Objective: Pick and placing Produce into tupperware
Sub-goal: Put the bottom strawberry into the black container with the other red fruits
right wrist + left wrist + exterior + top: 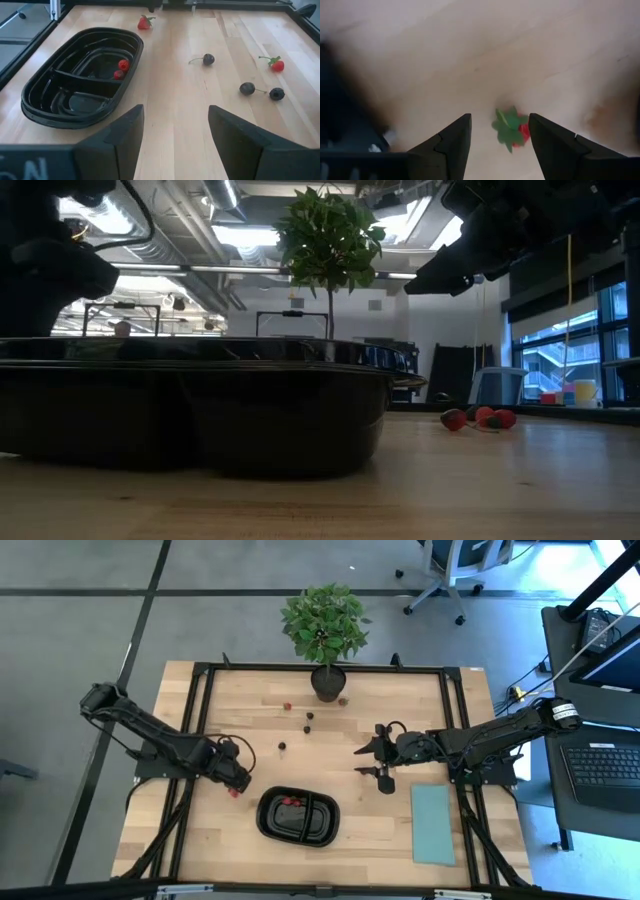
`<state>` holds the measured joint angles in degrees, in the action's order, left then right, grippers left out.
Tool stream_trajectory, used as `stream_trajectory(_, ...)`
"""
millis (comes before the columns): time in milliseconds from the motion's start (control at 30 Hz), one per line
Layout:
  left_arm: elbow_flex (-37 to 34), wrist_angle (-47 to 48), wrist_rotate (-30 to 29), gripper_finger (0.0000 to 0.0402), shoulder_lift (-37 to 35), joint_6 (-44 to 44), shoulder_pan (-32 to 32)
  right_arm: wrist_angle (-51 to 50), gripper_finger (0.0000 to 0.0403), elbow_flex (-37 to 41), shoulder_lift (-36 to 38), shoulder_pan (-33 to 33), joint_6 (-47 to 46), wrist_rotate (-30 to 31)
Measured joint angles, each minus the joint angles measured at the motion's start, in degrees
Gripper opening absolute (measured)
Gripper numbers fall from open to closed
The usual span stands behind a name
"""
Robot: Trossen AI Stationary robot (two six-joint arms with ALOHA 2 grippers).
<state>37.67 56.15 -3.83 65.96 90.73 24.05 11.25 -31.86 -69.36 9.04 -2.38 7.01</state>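
Hovering low, the left gripper (500, 137) has its fingers spread around a red strawberry (512, 131) with a green cap, just off the black tray (298, 817) at its 9 o'clock. We see two red pieces (120, 69) in one tray compartment. Right gripper (372, 761) waits at 2 o'clock of the tray, fingers spread, holding nothing. Dark cherries (260, 90) lie loose on the table (400, 705).

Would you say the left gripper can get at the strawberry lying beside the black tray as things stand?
Probably yes. The left gripper hangs right over the strawberry with its fingers open on either side of it, and only bare table shows around the fruit, so nothing seems to block a straight descent.
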Motion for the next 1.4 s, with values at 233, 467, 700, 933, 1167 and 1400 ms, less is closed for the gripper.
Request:
stream_trajectory(233,0.00,-5.84,1.64,0.0190,1.33,1.39,3.06,-0.90,0.0223,0.00,0.00,0.00,1.36,0.00)
stream_trajectory(467,0.00,-6.67,2.53,0.0190,1.11,-2.64,3.69,-1.08,0.0223,0.00,0.00,0.00,1.43,0.00)
stream_trajectory(700,0.00,-6.83,3.12,0.0190,1.11,-2.37,3.65,-1.47,0.0223,0.00,0.00,0.00,1.38,0.00)
stream_trajectory(933,0.00,-6.94,5.29,0.0190,1.11,-2.39,3.61,-1.68,0.0223,0.00,0.00,0.00,1.41,0.00)
stream_trajectory(1167,0.00,-6.92,6.28,0.0190,1.11,-2.55,3.61,-1.93,0.0223,0.00,0.00,0.00,1.41,0.00)
stream_trajectory(1400,0.00,-5.56,8.86,0.0190,1.11,-2.84,3.45,-2.54,0.0223,0.00,0.00,0.00,1.41,0.00)
